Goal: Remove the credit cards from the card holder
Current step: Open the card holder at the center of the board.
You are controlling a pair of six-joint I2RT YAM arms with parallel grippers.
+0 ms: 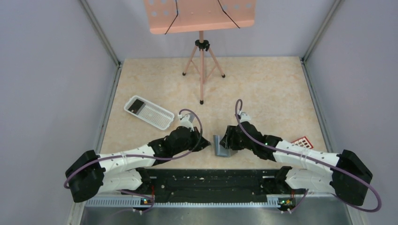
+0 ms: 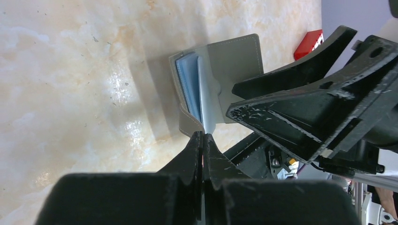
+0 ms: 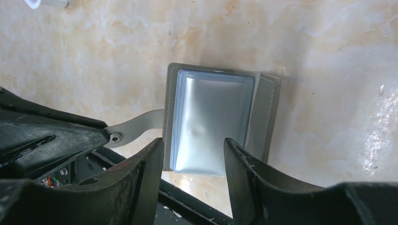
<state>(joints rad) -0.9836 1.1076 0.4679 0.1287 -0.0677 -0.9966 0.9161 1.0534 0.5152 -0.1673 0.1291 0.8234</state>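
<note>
Pinching tight with the left gripper (image 2: 202, 137) on the strap of the flat slate-grey folding card holder (image 3: 265, 117) — straddling its open near edge with the right gripper (image 3: 192, 143) spread (bluish sleeves showing). Outside the right fingers, a red grid-patterned box; farther, beyond the left fingers, a white ribbed plastic tray (image 1: 149, 112).

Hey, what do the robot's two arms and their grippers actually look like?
Both arms are alike: the left arm and right arm have white middle sections between chunky black joint housings. A purple cable loops along each. The left gripper and right gripper are black, with flat, tapering fingers that show pale scuffs up close.
</note>
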